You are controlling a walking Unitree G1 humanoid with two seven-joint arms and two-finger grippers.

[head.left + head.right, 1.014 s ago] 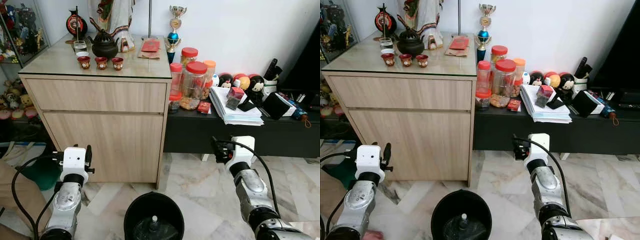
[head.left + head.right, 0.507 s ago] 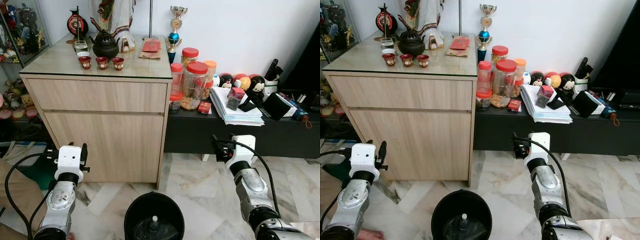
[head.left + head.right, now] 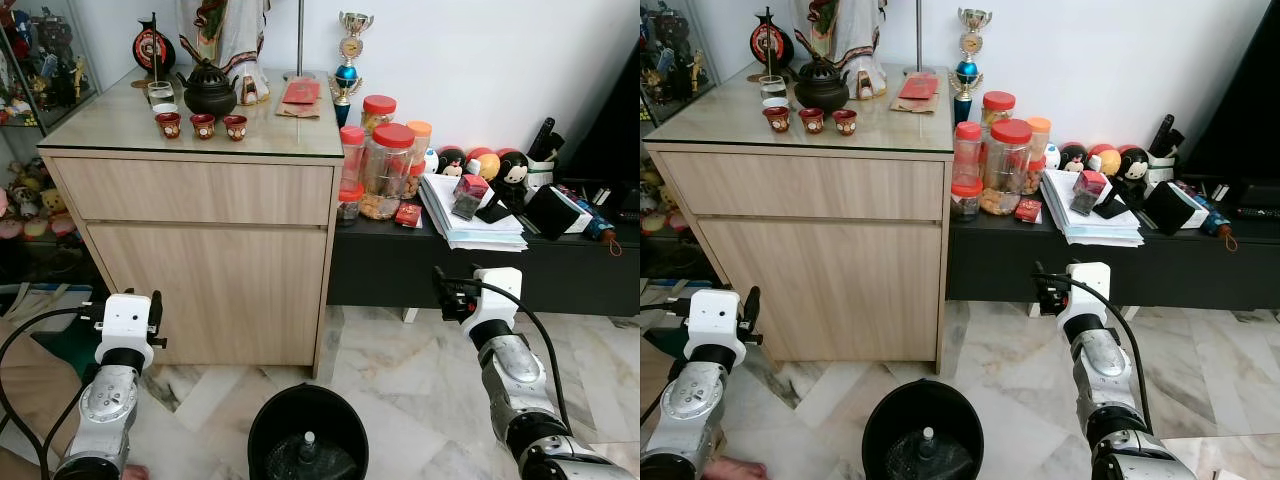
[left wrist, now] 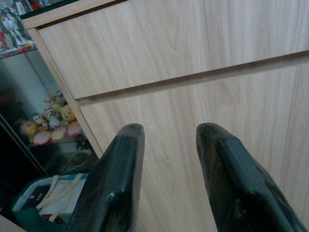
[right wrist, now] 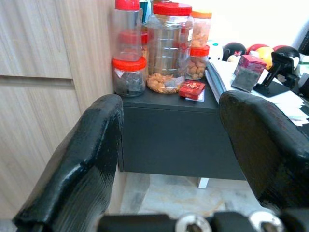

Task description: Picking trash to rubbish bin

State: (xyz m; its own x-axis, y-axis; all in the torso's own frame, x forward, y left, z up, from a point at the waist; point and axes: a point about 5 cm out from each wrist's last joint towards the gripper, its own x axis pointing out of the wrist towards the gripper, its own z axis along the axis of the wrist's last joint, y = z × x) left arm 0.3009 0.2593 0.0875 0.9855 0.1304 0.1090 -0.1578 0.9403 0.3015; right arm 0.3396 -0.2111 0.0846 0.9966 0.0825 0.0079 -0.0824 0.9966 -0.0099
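Note:
A black round rubbish bin [image 3: 262, 428] stands on the marble floor at the bottom centre, between my two arms. Inside it lies a clear plastic bottle [image 3: 308, 446] with a white cap. My left gripper [image 3: 152, 310] is held low at the left, in front of the wooden cabinet; in the left wrist view the left gripper [image 4: 166, 133] is open with nothing between its fingers. My right gripper [image 3: 446, 292] is raised at the right, facing the low black shelf. In the right wrist view the right gripper [image 5: 169, 106] stands wide open and holds nothing.
A wooden cabinet [image 3: 200, 250] with a tea set on top stands close ahead. Right of it, a low black shelf [image 3: 560, 272] carries red-lidded jars [image 3: 388, 170], papers and toys. A glass display case [image 3: 30, 120] and a green bag [image 3: 66, 345] are at the left.
My left arm has drawn back, moving left and down. My right gripper has shifted slightly to the right. The bin and bottle have not moved.

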